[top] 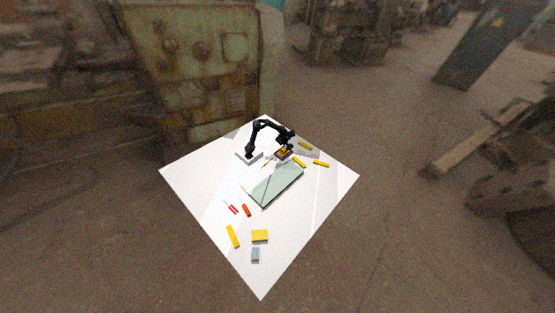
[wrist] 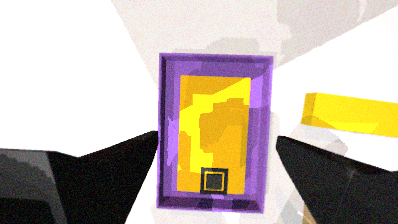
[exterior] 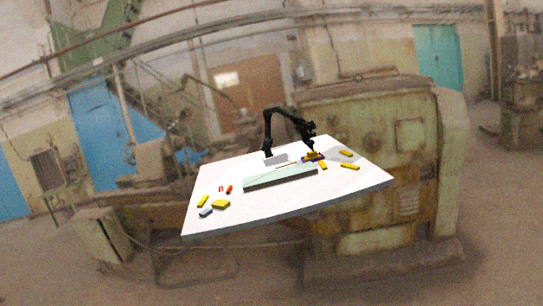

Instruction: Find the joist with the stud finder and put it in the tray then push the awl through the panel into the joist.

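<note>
The yellow stud finder [top: 284,151] [exterior: 311,155] [wrist: 222,135] lies inside the purple tray [wrist: 215,59], its small dark square near one end. My gripper [top: 288,148] [exterior: 312,149] [wrist: 217,139] is open and empty just above it, with one finger on either side of the tray in the wrist view. The pale green floor panel [top: 280,183] [exterior: 281,174] lies mid-table; a thin dark line crosses it. No joist shows. An orange-red handled tool [top: 246,209] [exterior: 229,189] with a thin shaft, probably the awl, lies off the panel's far end from the tray.
Yellow bars [top: 299,162] [top: 321,164] [top: 305,145] [wrist: 352,114] lie near the tray. A thin orange stick [top: 266,163] lies between tray and panel. A red-and-white tool [top: 228,204], a yellow bar [top: 232,236], a yellow block [top: 260,235] and a grey block [top: 255,255] lie beyond the panel.
</note>
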`<state>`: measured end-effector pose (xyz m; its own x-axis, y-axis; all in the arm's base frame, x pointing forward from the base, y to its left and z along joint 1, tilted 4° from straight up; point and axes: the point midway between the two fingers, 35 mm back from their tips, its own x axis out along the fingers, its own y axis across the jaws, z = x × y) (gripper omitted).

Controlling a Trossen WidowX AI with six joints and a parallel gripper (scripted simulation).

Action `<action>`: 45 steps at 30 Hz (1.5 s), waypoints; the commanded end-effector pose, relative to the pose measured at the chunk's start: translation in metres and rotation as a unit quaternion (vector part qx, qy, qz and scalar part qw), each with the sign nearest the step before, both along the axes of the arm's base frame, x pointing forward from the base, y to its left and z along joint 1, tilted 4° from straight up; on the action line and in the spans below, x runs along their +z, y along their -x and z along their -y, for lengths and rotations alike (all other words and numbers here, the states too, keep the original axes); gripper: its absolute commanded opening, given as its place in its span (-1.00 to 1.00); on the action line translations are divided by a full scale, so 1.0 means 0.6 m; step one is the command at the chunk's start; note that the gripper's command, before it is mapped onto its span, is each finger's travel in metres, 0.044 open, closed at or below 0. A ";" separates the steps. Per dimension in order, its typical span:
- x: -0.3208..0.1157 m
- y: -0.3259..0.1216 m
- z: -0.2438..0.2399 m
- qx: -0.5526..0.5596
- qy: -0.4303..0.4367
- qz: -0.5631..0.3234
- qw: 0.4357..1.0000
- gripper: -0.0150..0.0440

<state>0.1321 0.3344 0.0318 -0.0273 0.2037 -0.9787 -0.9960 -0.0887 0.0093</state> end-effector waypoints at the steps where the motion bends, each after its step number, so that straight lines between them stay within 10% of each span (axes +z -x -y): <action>1: 0.080 0.000 -0.004 -0.001 -0.010 0.005 1.000 1.00; 9: 0.053 -0.086 0.035 -0.067 -0.006 0.020 0.998 1.00; 26: 0.045 -0.356 0.408 -0.410 0.065 0.033 0.909 1.00; 45: 0.029 -0.268 0.889 -0.715 0.126 -0.037 0.687 1.00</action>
<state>0.3207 -0.1514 0.0521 0.0203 -0.1023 -0.9945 -0.1904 0.9761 -0.1043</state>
